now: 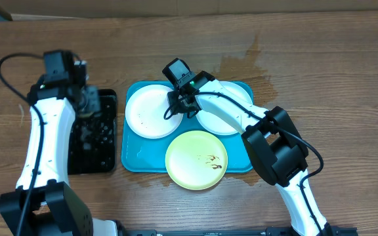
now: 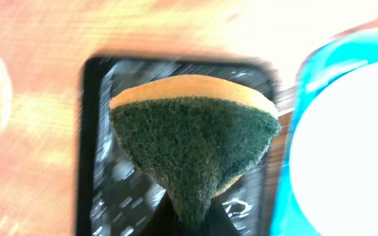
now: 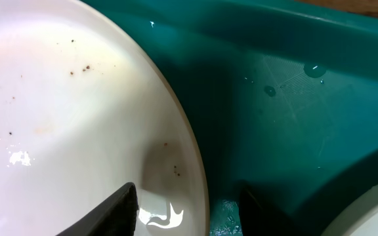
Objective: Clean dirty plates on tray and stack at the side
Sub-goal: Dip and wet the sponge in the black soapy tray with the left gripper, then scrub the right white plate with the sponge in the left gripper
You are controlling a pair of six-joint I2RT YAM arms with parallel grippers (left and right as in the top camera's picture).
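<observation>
The turquoise tray [image 1: 136, 157] holds three dirty plates: a white one [image 1: 146, 115] at left, a white one [image 1: 227, 118] at right, partly under my right arm, and a yellow-green one [image 1: 196, 159] with brown smears at the front. My right gripper [image 1: 179, 105] is open at the left white plate's right edge. In the right wrist view its jaws straddle the speckled rim [image 3: 176, 131], one finger [image 3: 113, 213] over the plate, the other above the tray floor [image 3: 274, 98]. My left gripper [image 2: 192, 219] is shut on a green and yellow sponge [image 2: 192, 141].
A black tray [image 1: 107, 157] with wet residue lies left of the turquoise tray, under the sponge [image 1: 87, 101]. A dark wet stain [image 1: 241, 65] marks the wooden table behind the tray. Water droplets [image 3: 314, 69] sit on the tray floor.
</observation>
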